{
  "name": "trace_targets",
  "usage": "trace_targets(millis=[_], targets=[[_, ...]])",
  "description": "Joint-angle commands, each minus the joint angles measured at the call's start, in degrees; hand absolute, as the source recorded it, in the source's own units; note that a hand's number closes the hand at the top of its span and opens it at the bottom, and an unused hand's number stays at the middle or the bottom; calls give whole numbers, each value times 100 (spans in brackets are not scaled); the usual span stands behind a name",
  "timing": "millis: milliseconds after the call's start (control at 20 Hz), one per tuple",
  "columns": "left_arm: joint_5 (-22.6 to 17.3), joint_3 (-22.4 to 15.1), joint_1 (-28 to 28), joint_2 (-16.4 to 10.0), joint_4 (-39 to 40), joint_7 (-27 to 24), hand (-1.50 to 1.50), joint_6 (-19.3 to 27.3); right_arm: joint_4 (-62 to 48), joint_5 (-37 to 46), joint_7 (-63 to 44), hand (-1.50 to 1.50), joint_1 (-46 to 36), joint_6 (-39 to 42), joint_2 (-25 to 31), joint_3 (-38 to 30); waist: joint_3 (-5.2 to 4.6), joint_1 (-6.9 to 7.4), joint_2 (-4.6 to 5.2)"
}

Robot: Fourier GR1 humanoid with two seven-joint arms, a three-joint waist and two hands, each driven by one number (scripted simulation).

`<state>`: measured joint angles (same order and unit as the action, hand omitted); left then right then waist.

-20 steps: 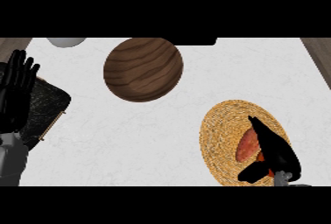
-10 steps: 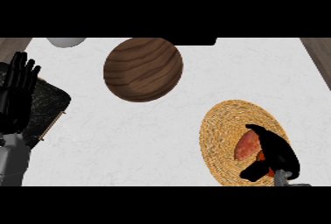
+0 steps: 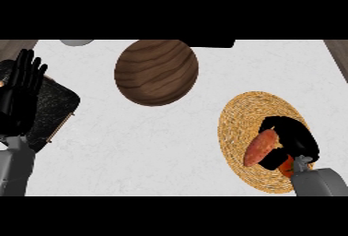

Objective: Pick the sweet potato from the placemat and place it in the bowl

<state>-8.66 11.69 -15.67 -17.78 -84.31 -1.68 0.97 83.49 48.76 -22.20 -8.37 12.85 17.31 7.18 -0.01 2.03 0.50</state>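
Orange sweet potato (image 3: pixel 260 148) is on the straw placemat (image 3: pixel 238 115), the right hand (image 3: pixel 296 138) curling its fingers around it, so lifting and carrying it to the wooden bowl (image 3: pixel 156 71) is not yet done; the left hand (image 3: pixel 20 92) rests open at the left edge.

No readable text anywhere. No labels, brands, numbers or signs on the wooden bowl (image 3: pixel 156 71), the woven placemat (image 3: pixel 238 120), the sweet potato (image 3: pixel 259 147), the dark board (image 3: pixel 54 108) at the counter's left edge, or the white counter (image 3: pixel 149 147) itself. Only wood grain, weave and marbling show on these surfaces.
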Motion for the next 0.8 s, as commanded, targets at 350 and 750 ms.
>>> trace_targets(millis=[350,750], targets=[[-34,-449,-460,252,-88,-39,0,-228,-1121,-45,2685,150,-2128,1081,1777,233,47,947,393],[-8,-465,-606,245,-24,5,0,-212,-2303,-218,4342,150,-3230,586,2409,-266,57,923,385]])
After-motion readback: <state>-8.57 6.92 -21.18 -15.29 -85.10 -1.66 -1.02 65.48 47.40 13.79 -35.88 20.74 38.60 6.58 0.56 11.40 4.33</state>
